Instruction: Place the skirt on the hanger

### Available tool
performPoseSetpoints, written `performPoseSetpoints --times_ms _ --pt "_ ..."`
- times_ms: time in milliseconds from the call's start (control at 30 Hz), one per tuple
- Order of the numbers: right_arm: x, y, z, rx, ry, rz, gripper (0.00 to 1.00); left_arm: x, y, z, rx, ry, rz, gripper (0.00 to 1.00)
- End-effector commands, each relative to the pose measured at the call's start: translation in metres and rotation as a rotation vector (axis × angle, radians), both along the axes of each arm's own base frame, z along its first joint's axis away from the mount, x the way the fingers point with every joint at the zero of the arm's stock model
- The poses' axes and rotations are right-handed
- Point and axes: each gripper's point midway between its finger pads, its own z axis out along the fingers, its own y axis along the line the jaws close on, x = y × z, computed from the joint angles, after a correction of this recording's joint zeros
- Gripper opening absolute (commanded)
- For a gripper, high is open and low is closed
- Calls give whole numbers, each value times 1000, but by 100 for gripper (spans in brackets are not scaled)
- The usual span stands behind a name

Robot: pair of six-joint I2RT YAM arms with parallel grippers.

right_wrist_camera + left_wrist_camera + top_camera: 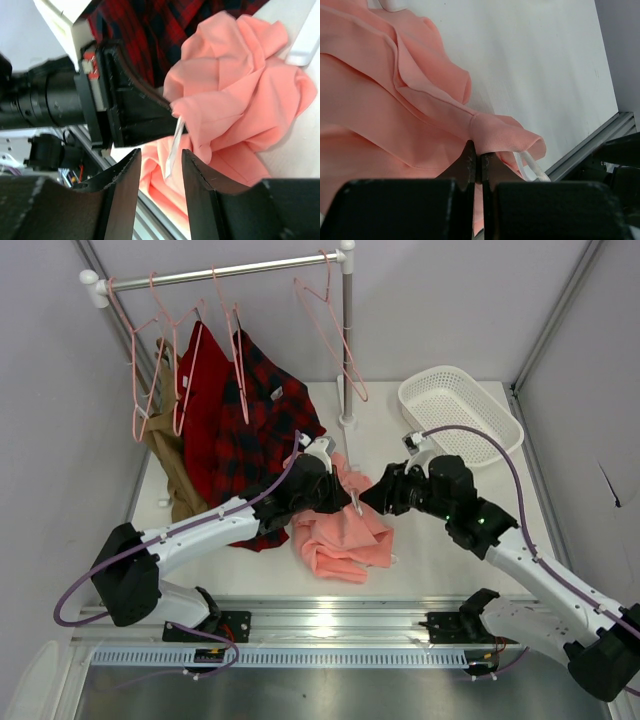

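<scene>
The salmon-pink skirt point(340, 535) lies crumpled on the table in front of the arms. My left gripper point(347, 492) is shut on a fold of its upper edge; in the left wrist view point(477, 150) the fingers pinch the cloth point(395, 100), with a white loop point(532, 167) beside them. My right gripper point(372, 500) is open, facing the left one. In the right wrist view point(161, 156) a white label strip point(175, 142) hangs from the skirt point(245, 95) just beyond its fingers. Several pale-pink wire hangers hang on the rail; a bare one point(335, 335) is at the right end.
A white rail point(220, 272) on a white pole point(347, 350) stands at the back. A red-and-black plaid shirt point(265, 410), a red garment point(205, 380) and a tan garment point(172, 460) hang from it. A white basket point(460, 410) sits at the back right. Grey walls enclose both sides.
</scene>
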Motion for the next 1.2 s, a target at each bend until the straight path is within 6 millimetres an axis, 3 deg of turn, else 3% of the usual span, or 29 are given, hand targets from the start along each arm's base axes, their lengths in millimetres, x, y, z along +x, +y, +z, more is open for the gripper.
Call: performPoseSetpoints --times_ms 0,500,867,967,1067,1167 --pt "-8 5 -1 -47 -49 36 45 4 -9 31 -57 -59 -16 0" --pt "8 17 -7 -196 -124 32 45 4 -6 29 -44 -60 -6 0" --pt "9 27 -12 -205 -118 50 37 5 -8 28 -41 -64 -11 0" --pt "10 27 -17 -219 -110 47 31 5 -8 28 -40 -65 -10 0" --pt "12 26 -17 -224 -108 30 5 5 -7 27 -36 -65 -10 0" --pt "15 22 -12 -215 -116 -5 0 5 -6 27 -35 -66 -7 0"
